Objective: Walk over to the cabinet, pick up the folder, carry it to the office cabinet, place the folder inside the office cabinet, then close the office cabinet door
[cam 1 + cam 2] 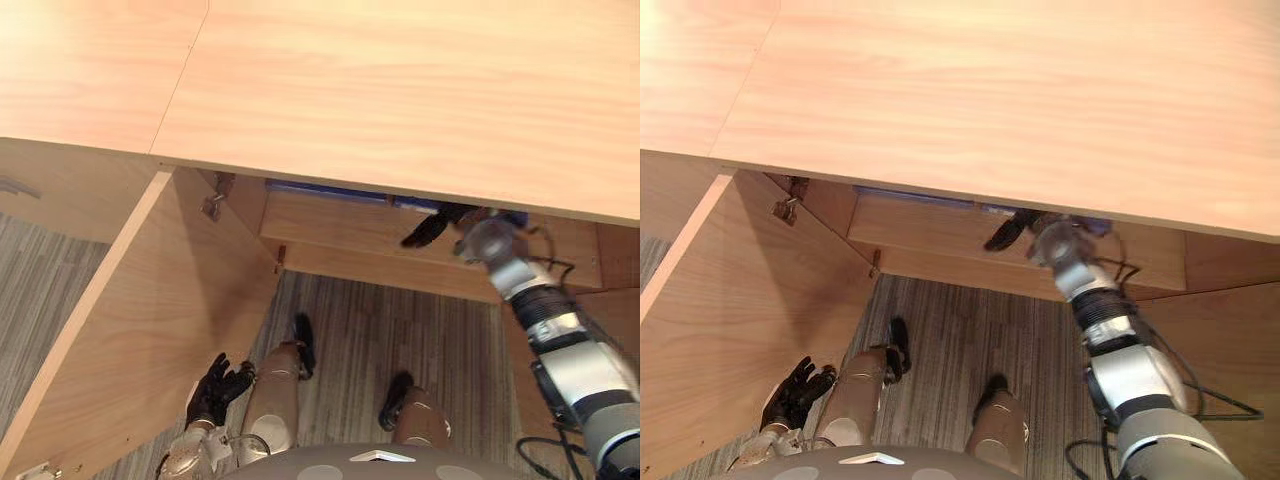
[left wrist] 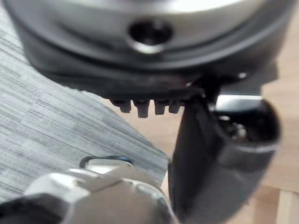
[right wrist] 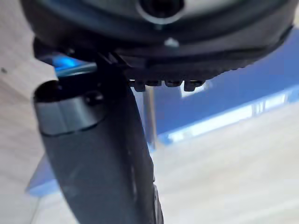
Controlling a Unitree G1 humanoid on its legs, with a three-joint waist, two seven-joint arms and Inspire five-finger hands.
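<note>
Right hand (image 1: pixel 432 228), fingers seemingly straight, by blue folder (image 3: pixel 243 88) on wooden shelf (image 3: pixel 233 186); striped carpet (image 1: pixel 400 330) below.

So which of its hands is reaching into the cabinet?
The right hand, up inside by the blue folder; the left hand hangs low beside the open door.

The pale wooden worktop (image 1: pixel 400 90) of the cabinet overhangs the opening, so the only way in is a low gap between its front edge and the light wooden shelf (image 1: pixel 340 225) below. The right hand (image 1: pixel 432 226) is in the right part of that gap. A flat blue folder (image 1: pixel 320 189) lies along the shelf's back, just under the worktop. The open wooden door (image 1: pixel 150 320) walls off the left side, and the left hand (image 1: pixel 218 388) is close to its inner face. The striped grey carpet floor (image 1: pixel 400 330) in front gives room.
</note>
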